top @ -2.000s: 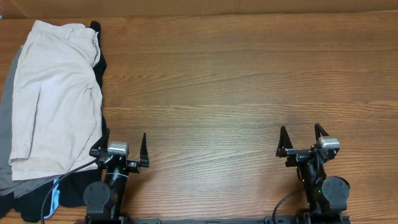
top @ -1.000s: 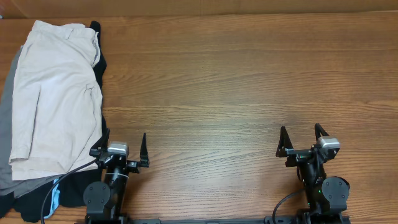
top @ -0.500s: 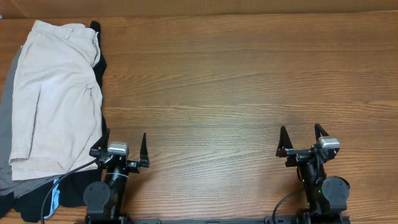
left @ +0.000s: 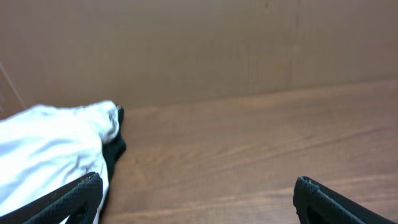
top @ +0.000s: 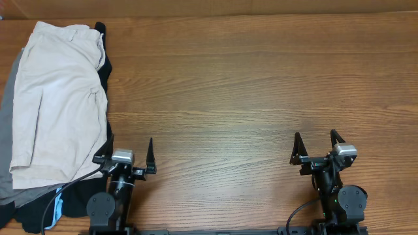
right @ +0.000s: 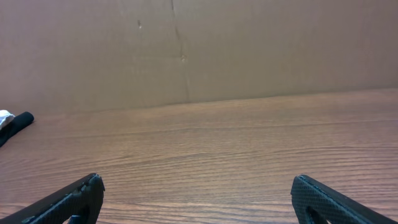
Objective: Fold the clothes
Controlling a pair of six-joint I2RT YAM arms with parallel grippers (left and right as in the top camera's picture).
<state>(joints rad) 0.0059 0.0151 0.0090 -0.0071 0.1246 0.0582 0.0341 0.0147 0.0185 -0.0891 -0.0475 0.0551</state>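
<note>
The clothes, a pair of pale beige shorts point(top: 59, 98), lie folded lengthwise on a stack at the table's left edge, waistband toward the far side. In the left wrist view the shorts point(left: 50, 149) show as a pale mass at the left. My left gripper point(top: 128, 146) stands open near the front edge, just right of the stack's near end, with nothing between its fingers; it shows again in its own view point(left: 198, 185). My right gripper point(top: 315, 139) is open and empty at the front right, also seen over bare wood point(right: 196, 183).
Under the shorts lie a grey garment point(top: 6, 130) and a black garment with light-blue trim point(top: 59, 199); the black one pokes out at the far end point(right: 15, 124). A brown cardboard wall point(left: 217, 43) runs along the table's far edge.
</note>
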